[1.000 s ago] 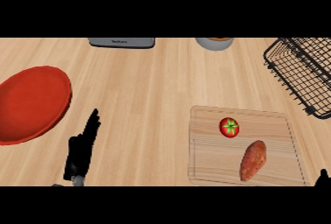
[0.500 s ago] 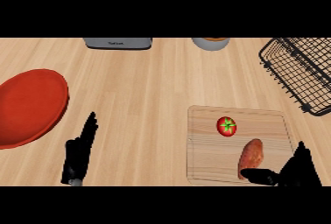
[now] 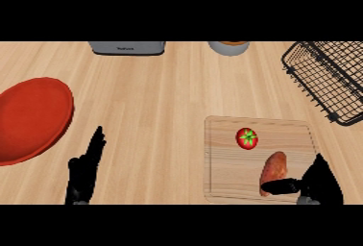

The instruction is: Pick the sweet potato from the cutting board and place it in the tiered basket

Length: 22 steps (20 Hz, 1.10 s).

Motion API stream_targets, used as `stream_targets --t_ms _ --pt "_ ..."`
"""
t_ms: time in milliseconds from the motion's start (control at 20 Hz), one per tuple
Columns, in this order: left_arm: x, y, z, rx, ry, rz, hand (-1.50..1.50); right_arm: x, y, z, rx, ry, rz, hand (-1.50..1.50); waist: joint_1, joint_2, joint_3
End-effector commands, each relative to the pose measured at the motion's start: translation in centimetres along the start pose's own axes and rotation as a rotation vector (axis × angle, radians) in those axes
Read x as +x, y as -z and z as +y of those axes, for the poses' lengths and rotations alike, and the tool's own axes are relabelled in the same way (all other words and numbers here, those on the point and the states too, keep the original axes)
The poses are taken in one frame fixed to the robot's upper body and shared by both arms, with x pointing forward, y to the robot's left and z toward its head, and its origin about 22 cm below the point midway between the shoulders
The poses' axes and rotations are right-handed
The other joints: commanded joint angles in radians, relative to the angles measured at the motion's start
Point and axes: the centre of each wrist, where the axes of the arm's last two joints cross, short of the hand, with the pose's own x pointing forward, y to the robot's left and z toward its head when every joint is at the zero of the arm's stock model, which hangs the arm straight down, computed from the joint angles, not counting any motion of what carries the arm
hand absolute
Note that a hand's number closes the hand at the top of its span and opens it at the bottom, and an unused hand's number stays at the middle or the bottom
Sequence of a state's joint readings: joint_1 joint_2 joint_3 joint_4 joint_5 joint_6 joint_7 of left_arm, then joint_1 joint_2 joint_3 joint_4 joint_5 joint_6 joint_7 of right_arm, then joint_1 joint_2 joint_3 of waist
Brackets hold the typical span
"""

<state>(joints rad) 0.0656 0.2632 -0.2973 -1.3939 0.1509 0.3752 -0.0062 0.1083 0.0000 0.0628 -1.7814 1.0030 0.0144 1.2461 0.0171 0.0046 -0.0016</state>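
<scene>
— What is seen on the pale wooden bench (image 3: pixel 156 96) in the head view?

— An orange-brown sweet potato (image 3: pixel 273 169) is found on the light wooden cutting board (image 3: pixel 225 158), near a red tomato (image 3: pixel 247 138). The black wire tiered basket (image 3: pixel 330 79) is set far right.

— And the hands?

— The right hand (image 3: pixel 312 185) is placed at the potato's near end, thumb touching it; whether it is gripped cannot be told. The left hand (image 3: pixel 85 170) is held with fingers straight.

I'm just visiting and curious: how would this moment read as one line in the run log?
phase: reaching | right hand: open, thumb at sweet potato on cutting board | left hand: open, resting | tiered basket: not yet used
</scene>
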Motion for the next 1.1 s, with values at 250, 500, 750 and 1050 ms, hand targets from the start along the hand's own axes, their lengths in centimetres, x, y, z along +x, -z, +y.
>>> stream_targets --t_ms 250,500,750,1050 --pt "0.7 1.4 -1.0 0.016 0.0 0.006 0.0 2.8 0.9 0.1 0.068 -0.05 0.222 -1.5 -0.014 -0.001 0.0" --pt "-0.1 0.4 -0.8 0.007 -0.001 -0.001 0.0 2.8 1.8 0.7 0.112 -0.052 0.256 -1.5 -0.009 -0.003 0.0" --pt "0.3 0.8 1.1 0.014 0.003 -0.007 0.0 2.2 2.1 2.1 0.153 -0.029 0.284 -1.5 -0.008 -0.004 0.001" --pt "0.4 -0.2 -0.6 0.003 0.0 0.01 0.0 0.7 1.8 2.8 0.171 -0.033 0.303 -1.5 -0.013 -0.007 0.001"
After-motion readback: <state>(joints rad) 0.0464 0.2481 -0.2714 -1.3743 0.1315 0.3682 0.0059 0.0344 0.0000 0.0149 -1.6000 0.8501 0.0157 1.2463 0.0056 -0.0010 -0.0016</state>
